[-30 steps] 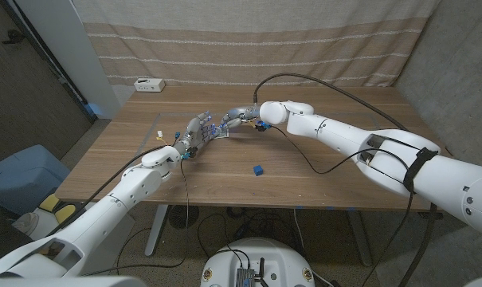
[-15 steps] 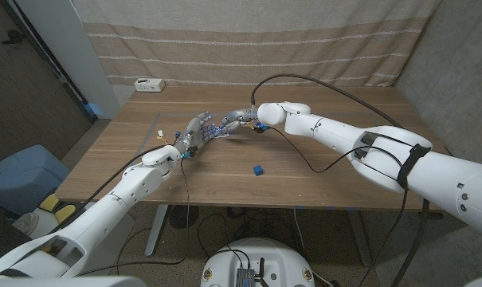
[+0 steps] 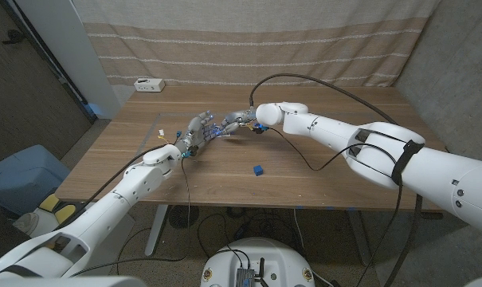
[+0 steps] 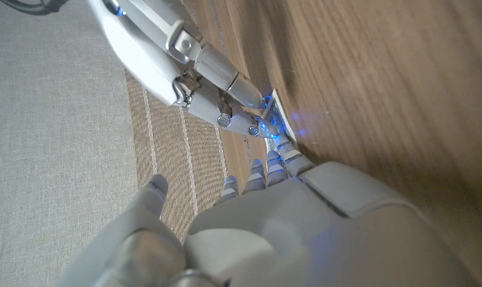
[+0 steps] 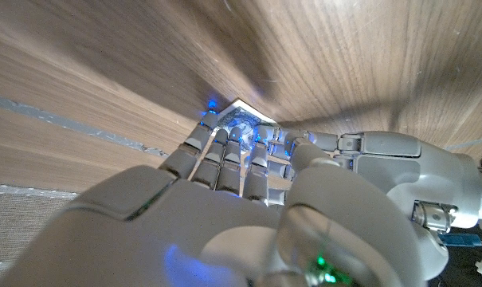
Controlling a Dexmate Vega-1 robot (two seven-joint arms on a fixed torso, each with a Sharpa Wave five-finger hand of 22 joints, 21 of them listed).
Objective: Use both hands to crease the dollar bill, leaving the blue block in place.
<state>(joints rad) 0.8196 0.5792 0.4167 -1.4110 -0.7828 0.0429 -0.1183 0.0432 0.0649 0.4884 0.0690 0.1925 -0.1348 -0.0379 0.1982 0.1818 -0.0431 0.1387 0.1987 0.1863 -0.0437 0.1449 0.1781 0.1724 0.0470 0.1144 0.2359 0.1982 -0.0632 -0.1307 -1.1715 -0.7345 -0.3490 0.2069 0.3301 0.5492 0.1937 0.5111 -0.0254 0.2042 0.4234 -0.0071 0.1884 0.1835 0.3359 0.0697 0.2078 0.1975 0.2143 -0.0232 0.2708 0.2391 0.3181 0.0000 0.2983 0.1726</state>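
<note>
The dollar bill (image 3: 220, 127) lies at mid-table, mostly covered where my two hands meet. My left hand (image 3: 195, 133) reaches in from the near left and is open, with the fingertips by the bill's edge. My right hand (image 3: 240, 119) comes from the right and grips the other side. In the right wrist view, the bill (image 5: 245, 119) glows blue under my right hand's fingertips (image 5: 225, 147), with the left hand (image 5: 376, 151) alongside. In the left wrist view, a pale corner of the bill (image 4: 275, 104) shows between my left hand (image 4: 304, 223) and the right hand (image 4: 194, 60). The blue block (image 3: 258, 169) sits apart, nearer the front edge.
A white box (image 3: 149, 84) stands at the table's back left corner. A strip of tape (image 3: 158, 127) lies left of the hands. A black cable (image 3: 320, 82) arcs over the table's right half. A striped curtain hangs behind.
The right arm has shifted slightly to the left. Both hands stay at the bill, and the blue block has not moved.
</note>
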